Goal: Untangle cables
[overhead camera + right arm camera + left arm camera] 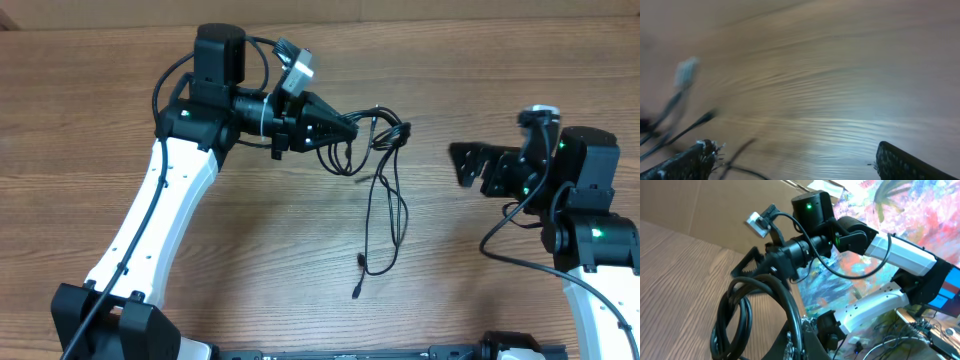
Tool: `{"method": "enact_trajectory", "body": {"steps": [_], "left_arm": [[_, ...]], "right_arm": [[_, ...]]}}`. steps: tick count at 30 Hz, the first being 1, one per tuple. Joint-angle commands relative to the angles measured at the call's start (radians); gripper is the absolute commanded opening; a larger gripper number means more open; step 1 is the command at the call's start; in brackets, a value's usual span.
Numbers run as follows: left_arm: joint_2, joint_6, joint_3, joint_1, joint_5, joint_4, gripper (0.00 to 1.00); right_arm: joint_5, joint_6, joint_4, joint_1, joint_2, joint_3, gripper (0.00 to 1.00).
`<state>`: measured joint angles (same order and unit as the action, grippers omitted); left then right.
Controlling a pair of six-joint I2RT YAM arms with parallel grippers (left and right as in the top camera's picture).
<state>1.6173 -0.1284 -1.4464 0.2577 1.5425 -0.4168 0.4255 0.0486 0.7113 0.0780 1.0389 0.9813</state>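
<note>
Open: bare bench (260, 270) between left arm (160, 210) and cables (387, 205); narrower gap between cables and right hand (463, 165); far strip beyond right hand. Obstructed: bench centre, by cable loops trailing from left hand (352, 130) toward near edge; right flank, by right arm (590, 240).

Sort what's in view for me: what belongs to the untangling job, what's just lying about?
Job: cables, held by left tool; right tool, open, apart from them.
Not job: wooden table; the arms' own thicker wires.
</note>
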Motion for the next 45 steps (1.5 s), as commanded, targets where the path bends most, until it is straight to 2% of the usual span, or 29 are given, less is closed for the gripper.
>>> {"method": "enact_trajectory", "body": {"steps": [1, 5, 6, 9, 14, 15, 16, 18, 19, 21, 24, 25, 26, 27, 28, 29, 34, 36, 39, 45], "left_arm": [[-0.022, -0.011, -0.008, 0.029, 0.039, 0.032, 0.04], [-0.022, 0.037, -0.008, 0.064, 0.039, 0.087, 0.04], [-0.023, 0.052, -0.009, 0.074, 0.039, 0.105, 0.04], [-0.023, 0.104, -0.009, 0.100, 0.039, 0.157, 0.04], [-0.022, 0.110, -0.008, 0.154, 0.039, 0.179, 0.04], [-0.022, 0.111, -0.008, 0.162, 0.039, 0.183, 0.04], [-0.022, 0.111, -0.009, 0.172, 0.039, 0.188, 0.04], [-0.022, 0.111, -0.009, 0.175, 0.039, 0.190, 0.04], [-0.022, 0.111, -0.008, 0.175, 0.039, 0.190, 0.04], [-0.022, 0.110, -0.008, 0.173, 0.038, 0.190, 0.04], [-0.022, 0.110, -0.009, 0.172, 0.003, 0.194, 0.04], [-0.022, 0.111, -0.008, 0.172, -0.031, 0.193, 0.19], [-0.022, 0.115, -0.009, 0.172, -0.067, 0.193, 0.24], [-0.022, 0.134, -0.009, 0.171, -0.106, 0.193, 0.35], [-0.022, 0.179, -0.009, 0.164, -0.184, 0.188, 0.83], [-0.022, 0.218, -0.008, 0.154, -0.254, 0.176, 1.00], [-0.026, 0.247, -0.008, 0.108, -0.500, -0.004, 1.00], [-0.049, 0.207, -0.009, 0.114, -0.641, -0.086, 1.00], [-0.112, 0.124, -0.009, 0.153, -0.751, -0.131, 1.00], [-0.188, -0.090, -0.009, 0.253, -0.756, -0.196, 1.00]], "right_arm": [[0.336, -0.258, -0.007, 0.002, -0.005, 0.002, 1.00], [0.459, -0.450, -0.007, 0.002, -0.005, 0.002, 0.99], [0.484, -0.499, -0.007, 0.002, -0.005, 0.002, 0.94], [0.501, -0.527, -0.008, 0.002, -0.005, 0.002, 0.87], [0.528, -0.530, -0.041, 0.002, -0.005, 0.002, 0.76], [0.531, -0.529, -0.050, 0.002, -0.005, 0.002, 0.71], [0.545, -0.530, -0.057, 0.002, -0.005, 0.002, 0.61], [0.549, -0.529, -0.056, 0.002, -0.005, 0.002, 0.30], [0.549, -0.529, -0.051, 0.002, -0.005, 0.002, 0.19], [0.549, -0.529, -0.039, 0.002, -0.005, 0.002, 0.04], [0.549, -0.527, -0.017, 0.002, -0.005, 0.002, 0.04], [0.549, -0.505, -0.009, 0.002, -0.005, 0.002, 0.04], [0.549, -0.483, -0.005, 0.002, -0.005, 0.002, 0.04], [0.548, -0.460, -0.001, 0.002, -0.005, 0.002, 0.04], [0.535, -0.421, 0.013, 0.002, -0.005, 0.002, 0.04], [0.510, -0.386, 0.023, 0.002, -0.005, 0.002, 0.04], [0.242, -0.149, 0.113, 0.002, -0.005, 0.002, 0.04], [0.185, -0.090, 0.140, 0.002, -0.005, 0.002, 0.04], [0.219, -0.074, 0.158, 0.002, -0.005, 0.002, 0.04], [0.439, -0.074, 0.141, 0.002, -0.005, 0.002, 0.04]]}}
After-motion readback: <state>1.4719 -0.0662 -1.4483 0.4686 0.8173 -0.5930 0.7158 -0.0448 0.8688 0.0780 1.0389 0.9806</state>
